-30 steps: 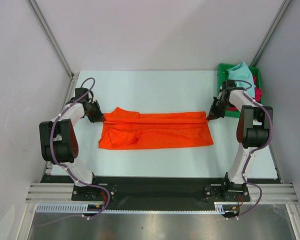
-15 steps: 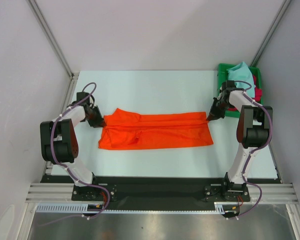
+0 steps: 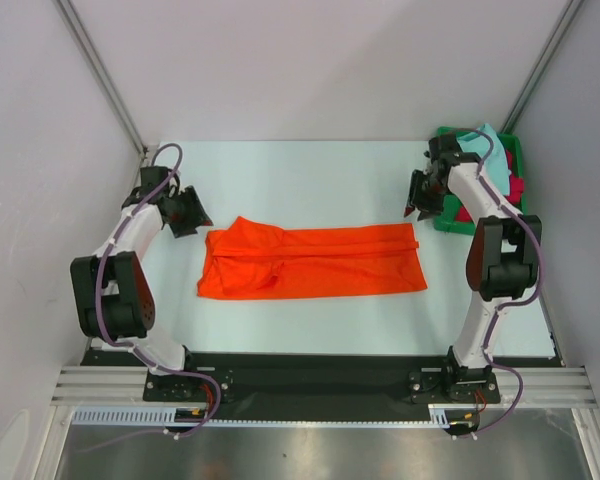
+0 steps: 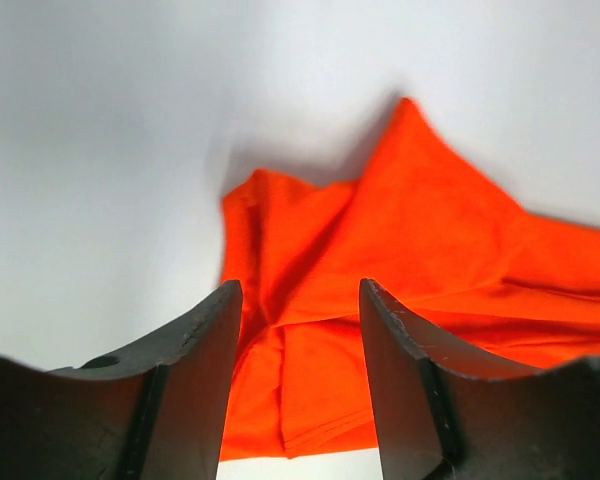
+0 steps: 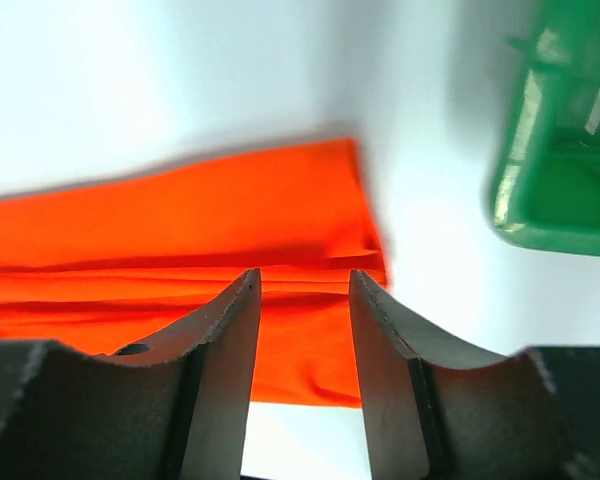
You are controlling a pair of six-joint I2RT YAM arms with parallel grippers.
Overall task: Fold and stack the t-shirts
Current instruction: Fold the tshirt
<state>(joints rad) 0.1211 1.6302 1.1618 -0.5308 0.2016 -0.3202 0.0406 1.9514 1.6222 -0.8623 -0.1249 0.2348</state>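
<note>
The bright orange cloth t-shirt (image 3: 310, 262) lies flat on the white table (image 3: 300, 180). Left gripper (image 3: 192, 212) and right gripper (image 3: 417, 197): fingers released, clear of it.

t-shirts=3: orange t-shirt (image 3: 310, 262), teal t-shirt (image 3: 494, 150), red t-shirt (image 3: 517, 188) | green tray (image 3: 452, 224)=1

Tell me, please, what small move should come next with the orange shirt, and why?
Probably lower the left gripper onto the left end of the shirt and grasp it for a crosswise fold. The shirt lies flat as a long, narrow strip, apparently folded lengthwise only. Both the left gripper and the right gripper are open, holding nothing, each just beyond a far corner of the cloth.
</note>
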